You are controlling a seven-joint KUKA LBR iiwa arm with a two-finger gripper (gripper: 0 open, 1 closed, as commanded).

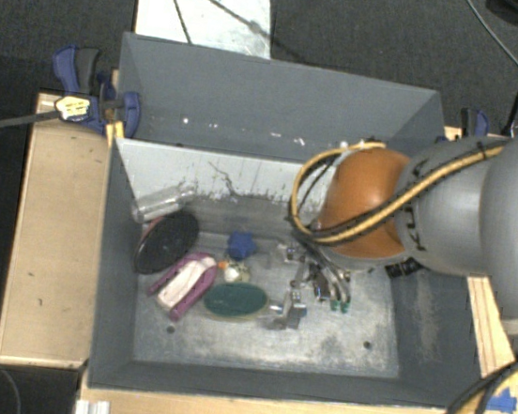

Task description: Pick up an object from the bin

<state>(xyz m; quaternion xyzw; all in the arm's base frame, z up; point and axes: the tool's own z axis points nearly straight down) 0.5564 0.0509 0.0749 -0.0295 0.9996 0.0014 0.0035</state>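
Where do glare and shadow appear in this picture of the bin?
Camera view: small bright glints along the bin's back wall; a sheen on the orange cover; the arm shades the floor beside the pincer.

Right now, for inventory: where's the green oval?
Camera view: the green oval lies on the bin floor, between the pink thing at left and the hand.

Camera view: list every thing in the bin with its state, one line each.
gripper: low in the bin, beside the green oval
green oval: lying flat
black disc: lying by the left wall
pink and purple thing: lying beside the disc
blue piece: lying loose
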